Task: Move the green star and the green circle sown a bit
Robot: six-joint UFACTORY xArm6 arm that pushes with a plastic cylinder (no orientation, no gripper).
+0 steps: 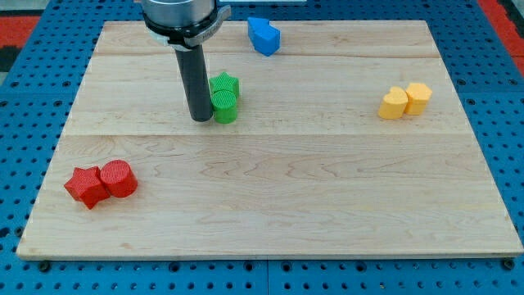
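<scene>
A green star and a green circle stand touching each other on the wooden board, left of centre in the upper half; the circle is just below the star. My tip rests on the board right against the circle's left side. The dark rod rises from there to the arm's head at the view's top.
A blue block lies near the board's top edge. A yellow pair, one rounded and one hexagonal, sits at the right. A red star and a red circle sit at the lower left.
</scene>
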